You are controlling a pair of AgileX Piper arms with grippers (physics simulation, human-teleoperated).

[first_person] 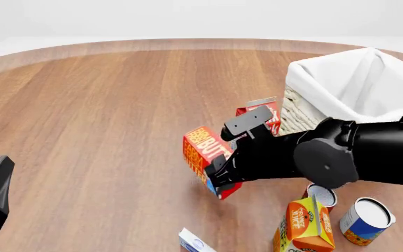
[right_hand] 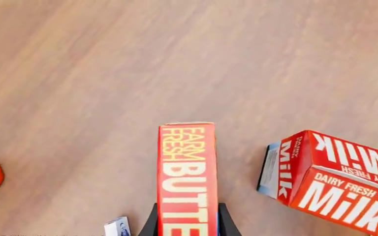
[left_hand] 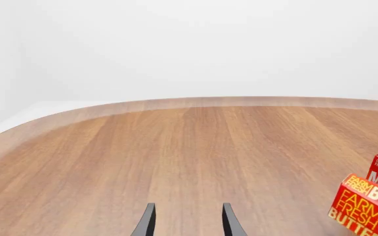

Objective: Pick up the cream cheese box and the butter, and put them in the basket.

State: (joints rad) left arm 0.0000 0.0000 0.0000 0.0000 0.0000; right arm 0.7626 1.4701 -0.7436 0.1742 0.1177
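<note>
Right gripper point(right_hand: 186, 227): fingers clamped on the butter point(first_person: 205, 157), one on each long side. The wrist view shows the carton running straight out between them, lettering up. In the front view the carton looks lifted clear of the worktop point(first_person: 103, 115) and tilted, with a shadow beneath it. I judge it is held low, still well below the basket's rim.

Basket point(first_person: 356, 79): at the worktop's far right, cloth lining folded over the rim. Nothing visible inside from here, though I can't see its floor. It is near the butter, off to the right and farther back.

Milk carton point(first_person: 261, 113): stands just behind my right gripper, close against the basket's woven wall. It sits on the way to the basket, so the carry probably needs height or a route around it.

Cream cheese box point(first_person: 195, 242): at the near edge of the worktop, only partly in frame, apart from the butter and untouched. It also shows as a small corner in the right wrist view.

Orange juice carton point(first_person: 305, 223) and two cans point(first_person: 366, 220) crowd the near right edge.

Left gripper point(left_hand: 186, 221): fingers apart, holding nothing, parked low at the near left over bare wood. I judge it idle.
</note>
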